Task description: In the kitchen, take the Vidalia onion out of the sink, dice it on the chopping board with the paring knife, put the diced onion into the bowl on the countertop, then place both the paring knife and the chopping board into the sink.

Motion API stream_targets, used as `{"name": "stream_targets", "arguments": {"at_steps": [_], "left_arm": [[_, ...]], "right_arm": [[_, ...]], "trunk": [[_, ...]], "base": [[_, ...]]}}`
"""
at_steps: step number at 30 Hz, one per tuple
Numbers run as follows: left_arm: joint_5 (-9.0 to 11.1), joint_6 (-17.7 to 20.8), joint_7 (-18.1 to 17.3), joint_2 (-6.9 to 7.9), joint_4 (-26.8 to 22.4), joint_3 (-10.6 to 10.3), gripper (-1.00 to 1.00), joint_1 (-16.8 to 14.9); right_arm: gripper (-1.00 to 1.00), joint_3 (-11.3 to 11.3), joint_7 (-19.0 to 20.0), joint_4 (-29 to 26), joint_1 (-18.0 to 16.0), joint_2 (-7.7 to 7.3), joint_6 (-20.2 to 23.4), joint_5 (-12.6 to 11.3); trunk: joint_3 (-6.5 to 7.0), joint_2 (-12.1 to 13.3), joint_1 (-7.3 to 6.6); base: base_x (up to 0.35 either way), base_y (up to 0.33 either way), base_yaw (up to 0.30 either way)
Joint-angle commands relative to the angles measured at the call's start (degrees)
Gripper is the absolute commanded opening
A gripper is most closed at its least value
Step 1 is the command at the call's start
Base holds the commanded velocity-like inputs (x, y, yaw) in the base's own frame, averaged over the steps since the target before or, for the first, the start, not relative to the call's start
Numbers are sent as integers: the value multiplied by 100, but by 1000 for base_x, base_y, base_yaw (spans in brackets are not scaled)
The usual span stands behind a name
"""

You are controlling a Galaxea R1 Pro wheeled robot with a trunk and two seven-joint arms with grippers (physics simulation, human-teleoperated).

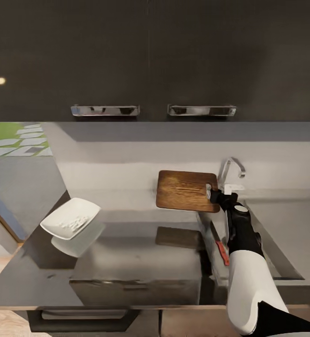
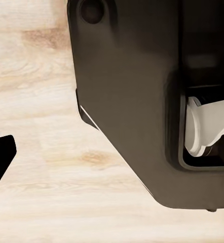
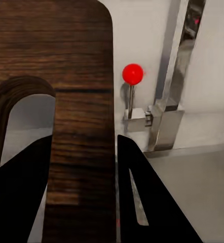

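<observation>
The right arm reaches from the near edge of the countertop (image 1: 140, 262) up over the sink (image 1: 285, 243). Its right gripper (image 3: 84, 167) is squeezed tight on the chopping board (image 1: 185, 189), one finger through the handle slot and one outside the board's end. The board hangs in the air, mostly left of the sink's left rim, not yet in the basin.

I think the task is almost done. White bits lie in the bowl (image 1: 70, 217), which sits tilted near the countertop's left edge. The red-handled knife lies by the sink's near left wall.

Behind the board stands the tap (image 3: 168, 101) with its red-tipped lever (image 3: 133, 74). The board must go down without bumping it.

The left wrist view shows wood floor (image 2: 36, 126) and the robot's dark body (image 2: 137, 101); I cannot tell how the left gripper's fingers stand.
</observation>
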Motion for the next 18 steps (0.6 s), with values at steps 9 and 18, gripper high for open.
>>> {"name": "stream_targets", "arguments": {"at_steps": [9, 18], "left_arm": [[45, 11, 41, 5, -15, -29, 100, 2], [45, 7, 33, 5, -15, -23, 100, 2]], "right_arm": [[-100, -18, 41, -10, -8, 8, 98, 40], [-100, -9, 41, 14, -8, 8, 108, 37]], "trunk": [[-11, -13, 3], [30, -13, 3]], "base": [[-163, -285, 0], [-160, -207, -127]]}}
